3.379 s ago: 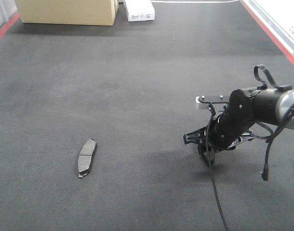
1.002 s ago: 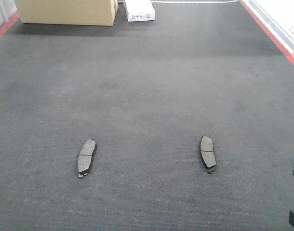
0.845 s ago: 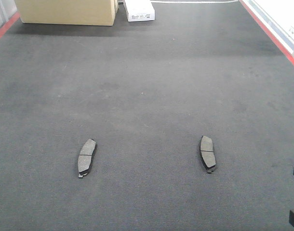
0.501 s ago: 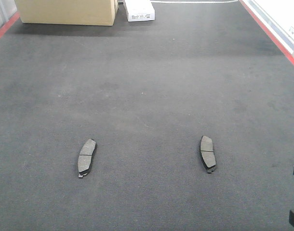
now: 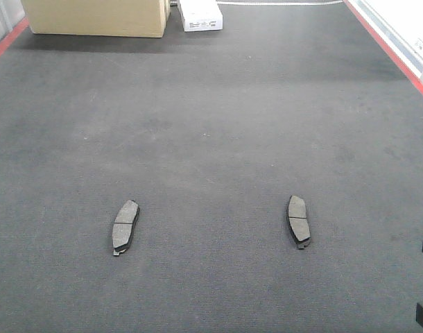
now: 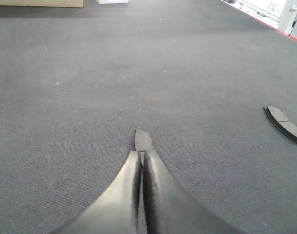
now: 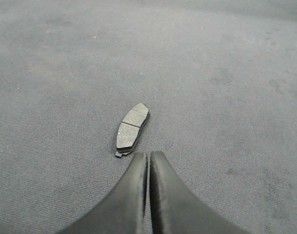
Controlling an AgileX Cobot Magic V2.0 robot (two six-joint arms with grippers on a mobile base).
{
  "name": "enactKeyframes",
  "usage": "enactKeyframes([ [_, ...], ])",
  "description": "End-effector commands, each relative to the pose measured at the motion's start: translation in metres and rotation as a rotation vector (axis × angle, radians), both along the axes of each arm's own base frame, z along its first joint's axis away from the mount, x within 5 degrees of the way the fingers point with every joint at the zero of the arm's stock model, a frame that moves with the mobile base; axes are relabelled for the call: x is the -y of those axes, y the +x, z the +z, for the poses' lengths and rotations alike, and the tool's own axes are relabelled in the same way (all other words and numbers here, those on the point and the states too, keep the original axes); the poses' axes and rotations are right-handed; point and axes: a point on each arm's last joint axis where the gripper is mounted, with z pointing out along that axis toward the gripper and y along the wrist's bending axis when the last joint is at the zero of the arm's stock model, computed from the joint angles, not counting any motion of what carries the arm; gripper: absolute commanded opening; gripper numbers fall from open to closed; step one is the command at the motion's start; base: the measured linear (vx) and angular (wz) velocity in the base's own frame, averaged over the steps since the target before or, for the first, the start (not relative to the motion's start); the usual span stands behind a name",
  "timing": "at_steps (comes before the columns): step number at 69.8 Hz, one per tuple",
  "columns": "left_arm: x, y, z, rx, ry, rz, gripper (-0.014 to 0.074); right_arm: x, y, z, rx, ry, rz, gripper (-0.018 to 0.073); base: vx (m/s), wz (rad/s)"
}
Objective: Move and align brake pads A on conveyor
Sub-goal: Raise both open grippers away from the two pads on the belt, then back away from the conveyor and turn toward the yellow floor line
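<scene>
Fingers (image 6: pixel 124 187) of the left gripper (image 6: pixel 141 153) sit pressed together, empty, pointing low along the conveyor surface (image 5: pixel 211 125) with the left brake pad (image 6: pixel 142 140) lying well beyond their tips. Right gripper (image 7: pixel 148 155) fingers also closed together, empty, well clear of the right brake pad (image 7: pixel 131 129). Pads lie flat, well apart. White box (image 5: pixel 201 14) label looks printed, though unreadable.

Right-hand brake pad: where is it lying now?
In the front view the right brake pad lies on the conveyor, lower right of centre, roughly level with the left brake pad; in the right wrist view it sits just beyond the closed fingers.
</scene>
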Motion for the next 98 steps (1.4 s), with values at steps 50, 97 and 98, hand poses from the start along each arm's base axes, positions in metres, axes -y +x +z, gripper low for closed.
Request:
enactKeyframes([
  [50, 0.0015, 0.0016, 0.0148, 0.09, -0.031, -0.011, -0.0006, -0.0006, 0.0026, 0.014, 0.093, 0.002, 0.009, -0.0006, -0.17, -0.02],
  [97, 0.0015, 0.0016, 0.0148, 0.09, -0.031, -0.011, -0.0006, -0.0006, 0.0025, 0.0137, 0.09, 0.001, 0.009, -0.0006, -0.31, -0.18],
  [98, 0.0015, 0.0016, 0.0148, 0.09, -0.031, -0.011, -0.0006, -0.0006, 0.0025, 0.0137, 0.09, 0.001, 0.009, -0.0006, -0.22, -0.56],
])
